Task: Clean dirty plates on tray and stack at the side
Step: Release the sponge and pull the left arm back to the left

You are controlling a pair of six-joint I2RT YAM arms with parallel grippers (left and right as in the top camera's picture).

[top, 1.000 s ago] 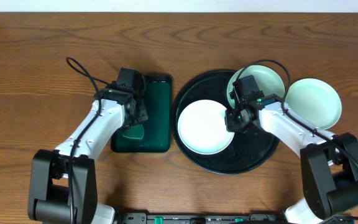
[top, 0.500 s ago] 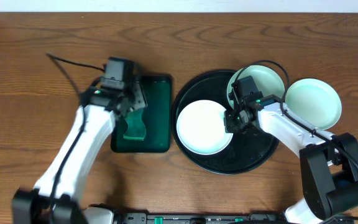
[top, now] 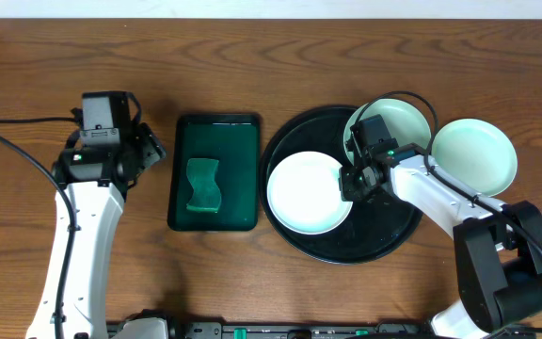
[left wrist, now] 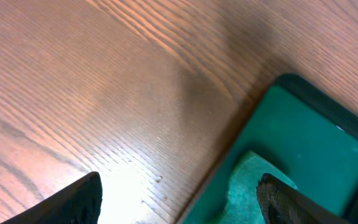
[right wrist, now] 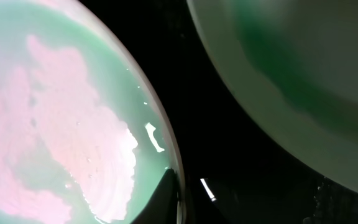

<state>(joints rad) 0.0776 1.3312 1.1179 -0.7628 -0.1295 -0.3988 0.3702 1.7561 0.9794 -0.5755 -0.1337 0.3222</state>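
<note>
Left gripper (left wrist: pixel 178 202) hangs with fingers spread apart and empty over the grained brown wooden table (top: pixel 26 75), just left of a rectangular dark green tray (top: pixel 238 141) holding a wavy green sponge (top: pixel 202 185). The glossy round black tray (top: pixel 346 254) carries a smooth white plate (top: pixel 304 193); the right gripper (top: pixel 351 181) sits at its right edge, grip unclear. A pale-mint plate (top: pixel 407 118) overlaps the black tray's far rim, and a third plate (top: pixel 475 155) sits on the wood just beside it.

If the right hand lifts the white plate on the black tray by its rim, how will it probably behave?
The plate looks rigid, so it should not bend. Its surface is glossy in the right wrist view, so it may slip in the right hand. Held at one rim only, it will probably tilt.
</note>
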